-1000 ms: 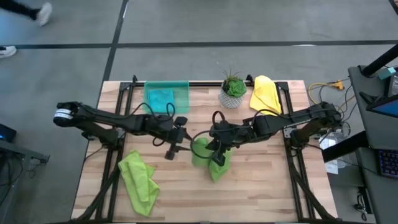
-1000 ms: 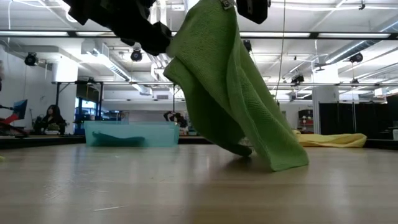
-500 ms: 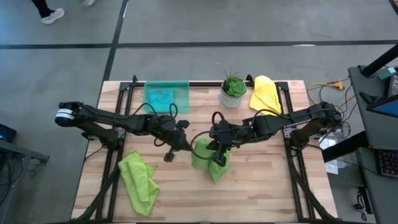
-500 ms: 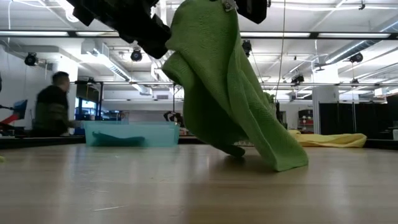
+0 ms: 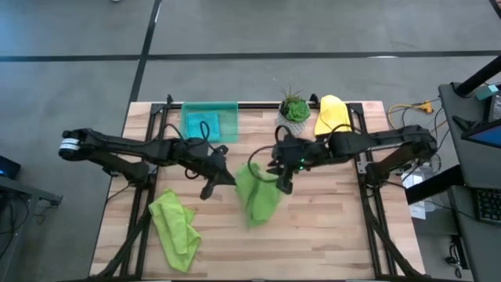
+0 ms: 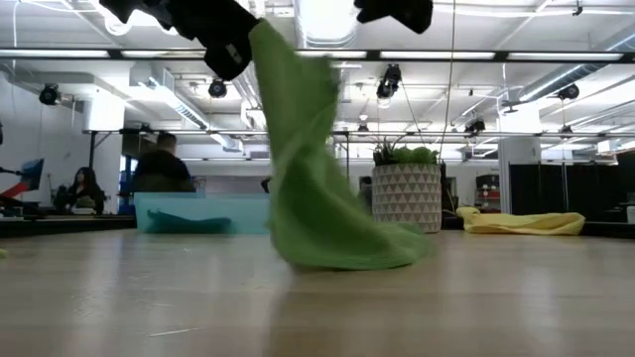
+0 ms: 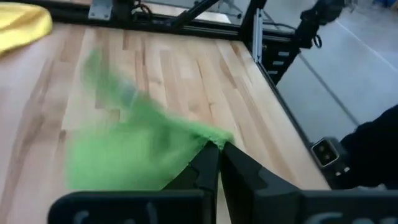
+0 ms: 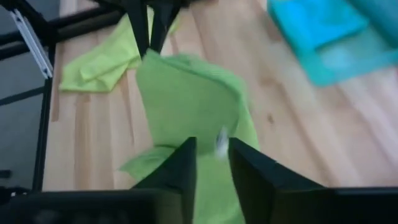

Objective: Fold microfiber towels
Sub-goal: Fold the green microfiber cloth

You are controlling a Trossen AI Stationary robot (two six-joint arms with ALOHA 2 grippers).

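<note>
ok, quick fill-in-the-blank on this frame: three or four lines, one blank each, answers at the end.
1. The left gripper is shut on a corner of the ____ green towel.
2. The right gripper is open and holds ____.
3. The yellow towel lies beside the potted ____.
4. The teal towel lies inside the see-through ____.

Missing words: lime; nothing; plant; tray

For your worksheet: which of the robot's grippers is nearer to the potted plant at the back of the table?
Right. The right gripper sits just in front of the potted plant, open. The left gripper is farther off, shut on the green towel.
</note>
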